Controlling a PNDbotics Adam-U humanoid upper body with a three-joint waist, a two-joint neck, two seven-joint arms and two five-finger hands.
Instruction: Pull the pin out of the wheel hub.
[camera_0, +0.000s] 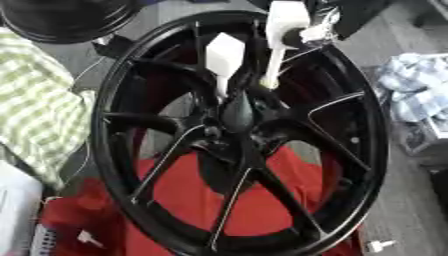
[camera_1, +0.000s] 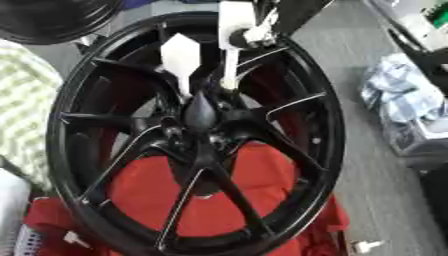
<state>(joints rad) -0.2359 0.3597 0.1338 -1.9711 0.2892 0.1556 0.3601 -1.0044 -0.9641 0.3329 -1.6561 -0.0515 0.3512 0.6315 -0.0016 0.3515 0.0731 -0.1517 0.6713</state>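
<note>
A large black spoked wheel (camera_0: 114, 115) fills both views, lying over a red cloth (camera_0: 188, 200). At its hub (camera_0: 229, 135) a dark tapered pin (camera_0: 238, 111) stands up with its narrow end toward the top. My right hand (camera_0: 284, 22) reaches down from the upper right on a black arm. It holds a white block-headed part with a straight stem. Another such part ends just left of the pin's top, the held one ends to its right, and I see neither touching the pin. My left hand shows in no view.
A second black wheel (camera_0: 70, 17) lies at the top left. A green-and-white checked cloth (camera_0: 35, 100) is on the left, and a blue-and-white cloth (camera_0: 416, 85) on the right. Small white parts (camera_0: 379, 245) lie near the lower edge.
</note>
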